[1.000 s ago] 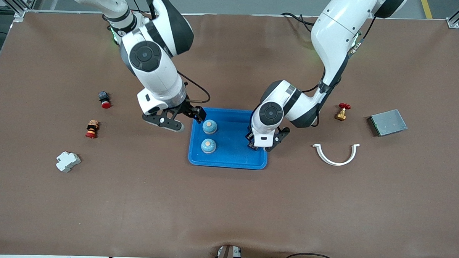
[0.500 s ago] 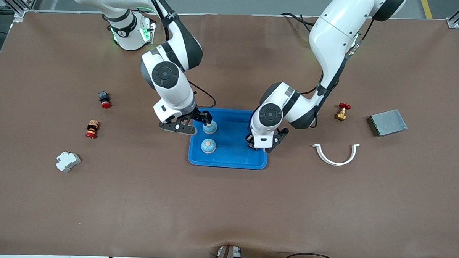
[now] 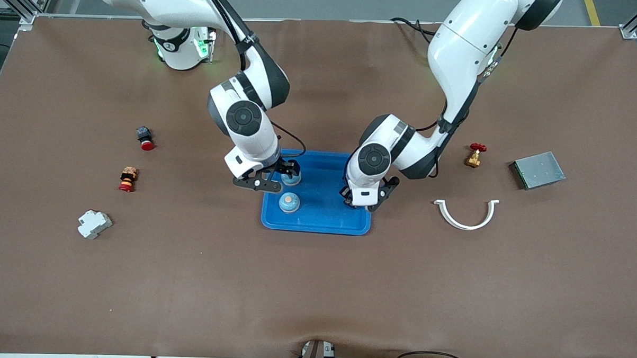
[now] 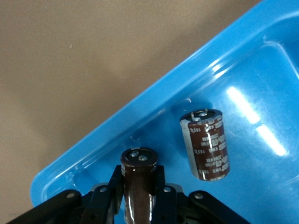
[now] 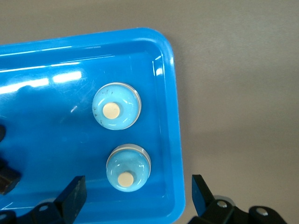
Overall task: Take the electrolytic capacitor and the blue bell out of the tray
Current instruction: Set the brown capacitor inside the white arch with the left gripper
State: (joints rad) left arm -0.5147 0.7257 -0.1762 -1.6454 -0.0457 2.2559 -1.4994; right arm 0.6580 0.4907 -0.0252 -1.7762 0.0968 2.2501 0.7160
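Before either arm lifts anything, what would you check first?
1. Left gripper shut on a capacitor: ok.
2. Second capacitor lies apart from the held one in the tray: ok.
3. Right gripper open over the farther bell: ok.
4. Right fingers closed on that bell: not ok.
5. Nearer bell stands apart from the gripper: ok.
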